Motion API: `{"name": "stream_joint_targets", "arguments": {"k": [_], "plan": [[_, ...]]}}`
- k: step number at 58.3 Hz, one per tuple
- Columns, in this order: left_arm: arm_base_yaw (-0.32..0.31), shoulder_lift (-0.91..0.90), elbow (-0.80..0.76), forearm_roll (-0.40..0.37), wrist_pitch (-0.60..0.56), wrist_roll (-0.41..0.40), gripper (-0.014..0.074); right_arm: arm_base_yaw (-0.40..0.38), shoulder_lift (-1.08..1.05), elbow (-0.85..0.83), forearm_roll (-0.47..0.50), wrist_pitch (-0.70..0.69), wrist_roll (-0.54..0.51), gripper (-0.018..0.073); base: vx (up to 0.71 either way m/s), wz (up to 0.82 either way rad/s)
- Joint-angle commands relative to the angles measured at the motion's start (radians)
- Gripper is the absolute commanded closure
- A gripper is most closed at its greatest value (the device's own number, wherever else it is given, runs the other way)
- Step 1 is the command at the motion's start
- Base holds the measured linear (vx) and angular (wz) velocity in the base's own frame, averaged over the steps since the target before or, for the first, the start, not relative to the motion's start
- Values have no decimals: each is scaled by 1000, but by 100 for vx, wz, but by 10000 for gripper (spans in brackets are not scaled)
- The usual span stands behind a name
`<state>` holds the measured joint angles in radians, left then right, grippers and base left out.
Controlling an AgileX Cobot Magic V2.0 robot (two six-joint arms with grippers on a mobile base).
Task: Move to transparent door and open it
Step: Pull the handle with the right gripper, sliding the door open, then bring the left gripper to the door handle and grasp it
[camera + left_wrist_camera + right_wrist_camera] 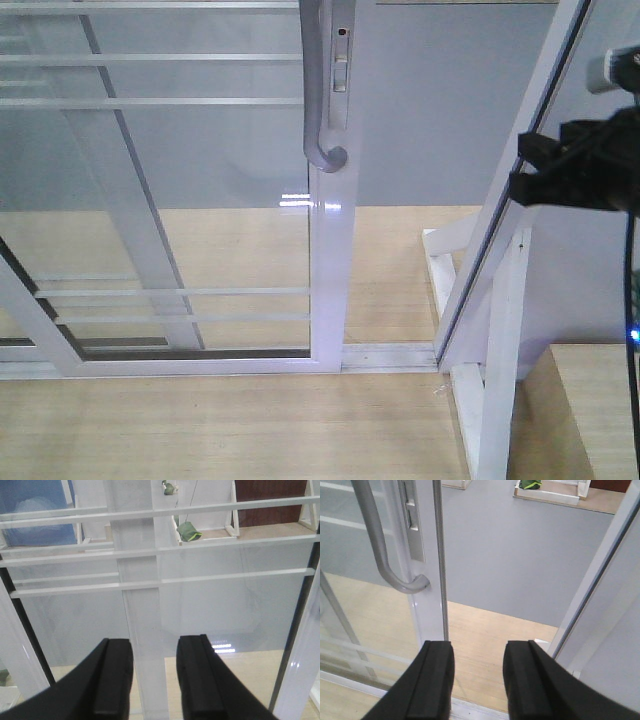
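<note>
Front view: the transparent door (200, 180), a tall sliding glass panel in a white frame, fills the left and centre. One curved grey-silver pull handle (322, 90) and one lock plate (342, 60) sit on its white stile (330, 280). Three thin white horizontal bars cross the upper glass, with at least two lower down. An open gap lies between the stile and the slanted white jamb (500, 230); grey floor shows through it. One black arm end (585, 170) is at the right edge; its two fingers point left toward the jamb.

Left wrist view: left gripper (155, 680) has two black fingers (112, 680) parted by a moderate gap, nothing between them. It faces barred glass; three long white bars span the width. Cannot tell which panel is nearest. Two green objects lie beyond the glass.

Right wrist view: right gripper (480, 680) has two black fingers (527, 680) similarly parted and empty. The handle is up-left, apart from them. The left finger overlaps the stile's foot; contact cannot be told.
</note>
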<state>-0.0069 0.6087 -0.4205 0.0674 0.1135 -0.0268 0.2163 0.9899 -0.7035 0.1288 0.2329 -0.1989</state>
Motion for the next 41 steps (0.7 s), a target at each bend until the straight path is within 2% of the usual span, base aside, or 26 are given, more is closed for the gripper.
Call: {"name": "stream_joint_targets", "arguments": {"k": [1,7,10,21,26,33,41], "plan": [[-10,35,-28,-9,-59,1,226,-9,-117,25,-7,-31,-11,237,0,0],[-61,113,-28,-35,-91,1,226,-9,-200,70,-8,-35,-15,237,0,0],[-103,160,-28,-38,-150,1,226,-9,-224,84,-8,-39,-15,237,0,0],[-288,397,-31,-31,-524,0,220,-9,-255,85,-7,-35,-15,237,0,0],[-356,529,-52,-31,-630,-2,191,-9,-255,85,-1,-35,-12,237,0,0],[-415,719,-126,-31,-734,-2,128,-9,-255,85,4,-28,-7,237,0,0],[-443,910,-264,-26,-829,-19,74,-9,-255,85,4,-3,-6,237,0,0]]}}
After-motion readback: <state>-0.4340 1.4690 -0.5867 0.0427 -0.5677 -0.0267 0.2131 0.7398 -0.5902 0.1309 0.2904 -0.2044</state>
